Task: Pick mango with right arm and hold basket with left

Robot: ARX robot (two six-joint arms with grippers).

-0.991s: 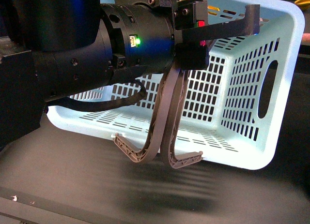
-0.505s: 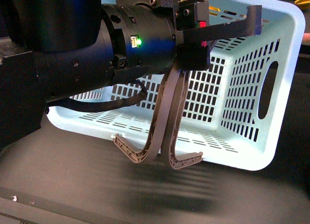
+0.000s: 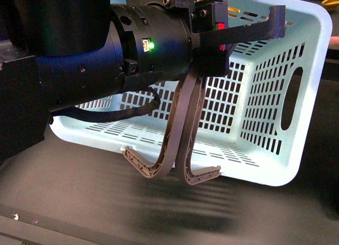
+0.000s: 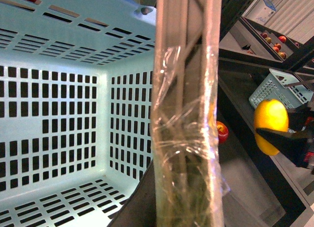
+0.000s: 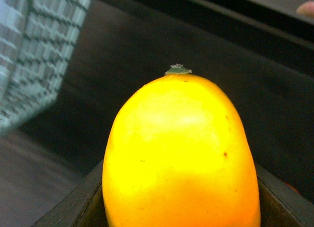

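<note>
The left gripper [image 3: 175,172] hangs its two ribbed fingers [image 3: 183,112] close together across the near rim of the light blue-green basket [image 3: 296,155] (one finger is wrapped in clear tape). Whether they actually pinch that rim, I cannot tell. A green light [image 3: 150,44] glows on the arm. Well off to the basket's side, the right gripper [image 5: 179,210] is clamped around the yellow mango [image 5: 179,148], stem end pointing away from the jaws. A small red fruit [image 4: 222,131] lies between them.
</note>
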